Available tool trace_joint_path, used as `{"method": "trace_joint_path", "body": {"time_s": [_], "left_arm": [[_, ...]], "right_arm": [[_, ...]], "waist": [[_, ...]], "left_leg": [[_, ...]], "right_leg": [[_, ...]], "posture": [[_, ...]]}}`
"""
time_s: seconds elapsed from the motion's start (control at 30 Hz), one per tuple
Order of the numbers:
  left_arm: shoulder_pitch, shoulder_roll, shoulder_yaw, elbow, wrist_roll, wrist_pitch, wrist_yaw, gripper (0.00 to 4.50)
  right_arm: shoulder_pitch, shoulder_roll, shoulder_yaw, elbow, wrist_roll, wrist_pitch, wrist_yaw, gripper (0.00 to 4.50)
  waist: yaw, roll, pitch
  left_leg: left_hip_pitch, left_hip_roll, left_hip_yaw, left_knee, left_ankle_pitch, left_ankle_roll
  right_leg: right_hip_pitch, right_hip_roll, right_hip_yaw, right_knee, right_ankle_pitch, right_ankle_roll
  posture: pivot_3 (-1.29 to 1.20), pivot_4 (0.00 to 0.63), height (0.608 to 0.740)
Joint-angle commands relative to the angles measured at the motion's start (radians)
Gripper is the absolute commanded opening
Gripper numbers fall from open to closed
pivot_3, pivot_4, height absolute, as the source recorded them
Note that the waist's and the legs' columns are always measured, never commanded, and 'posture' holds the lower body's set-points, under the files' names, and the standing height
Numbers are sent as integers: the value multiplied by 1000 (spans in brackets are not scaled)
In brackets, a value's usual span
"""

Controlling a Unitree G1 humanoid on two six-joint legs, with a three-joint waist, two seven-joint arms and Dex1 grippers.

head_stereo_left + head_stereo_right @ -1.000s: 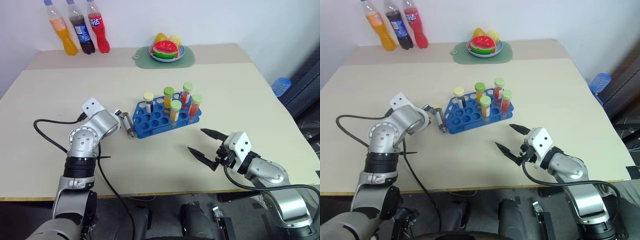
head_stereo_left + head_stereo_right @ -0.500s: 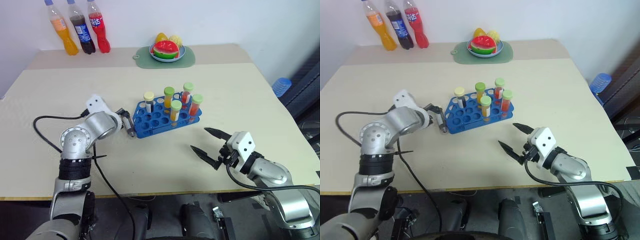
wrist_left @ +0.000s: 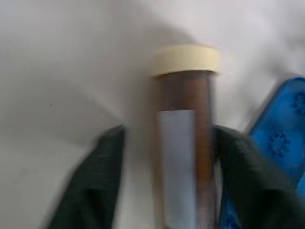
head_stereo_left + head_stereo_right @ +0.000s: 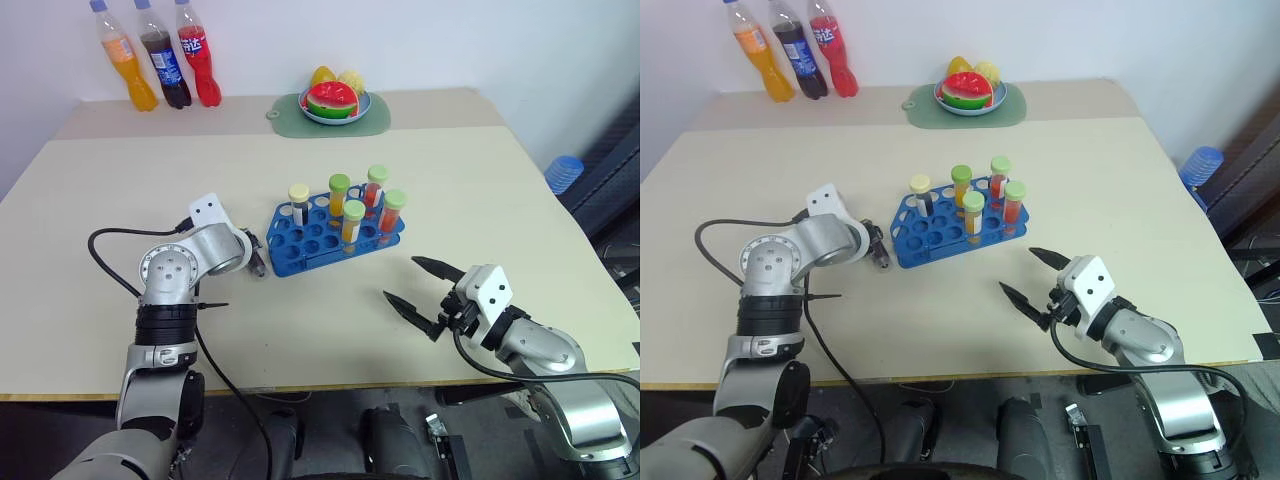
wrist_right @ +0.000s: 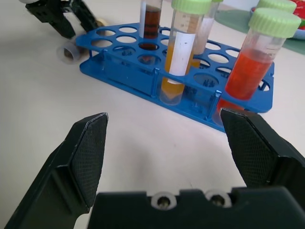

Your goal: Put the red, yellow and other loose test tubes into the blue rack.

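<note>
Now the brown test tube [image 3: 183, 138] lies clamped in the left gripper [image 3: 167, 152].

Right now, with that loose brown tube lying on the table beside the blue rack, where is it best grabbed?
Across its round body, below the cream cap, from above. The brown tube lies flat on the table beside the blue rack, so only its sides offer fingers a hold. The left end effector is shut on it just so.

The rack [image 4: 335, 232] is blue; its tubes [image 4: 349, 222] hold orange and red liquid under pale green and cream caps.
</note>
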Motion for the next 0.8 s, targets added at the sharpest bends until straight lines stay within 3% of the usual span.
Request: {"method": "trace_joint_path", "body": {"time_s": [0.03, 0.23, 0.33, 0.5, 0.53, 0.67, 0.8], "left_arm": [[5, -21, 18, 19, 30, 31, -5, 1174], [21, -32, 76, -30, 18, 58, 1, 1174], [62, 3, 80, -130, 22, 72, -109, 1174], [302, 213, 103, -501, 152, -82, -784, 1174], [345, 235, 121, -527, 151, -100, -858, 1174], [499, 344, 219, -575, 167, -247, -1457, 1174], [488, 403, 58, -471, 505, -546, -1850, 1174]], "right_arm": [[-10, 7, -13, -34, 5, -16, -11, 4164], [-10, 6, -14, -29, 4, -22, -14, 4164], [-4, 5, -18, -29, 4, -25, -15, 4164], [24, 1, -46, -34, 9, -28, -21, 4164], [30, 2, -53, -34, 10, -29, -22, 4164], [76, 28, -67, -56, 4, -30, -62, 4164], [125, 75, -71, -71, -5, -27, -121, 4164]], "waist": [[0, 0, 0], [-1, 0, 0], [-4, 0, 0], [-26, 0, 1], [-28, 1, 1], [-26, 1, 1], [-21, 2, 1]], "left_leg": [[0, 0, 0, 0, 0, 0], [0, 0, 0, 0, 0, 0], [0, 0, 0, -1, 0, 0], [-2, 1, 3, -4, 0, -1], [-2, 1, 5, -4, 0, -1], [-1, 3, 5, -4, -2, 3], [-1, 3, 5, -3, -3, 5]], "right_leg": [[0, 0, 0, 0, 0, 0], [0, 0, 0, 0, 0, 0], [0, 0, 0, 0, 0, 0], [-4, 1, 0, 0, 0, -1], [-4, 1, 0, 0, 0, -1], [-2, 1, 0, -1, -1, -3], [1, 1, -1, -4, -3, -5]], "posture": [[0, 150, 740], [0, 150, 740], [0, 150, 740], [0, 150, 740], [0, 150, 740], [0, 150, 740], [0, 150, 740]]}}
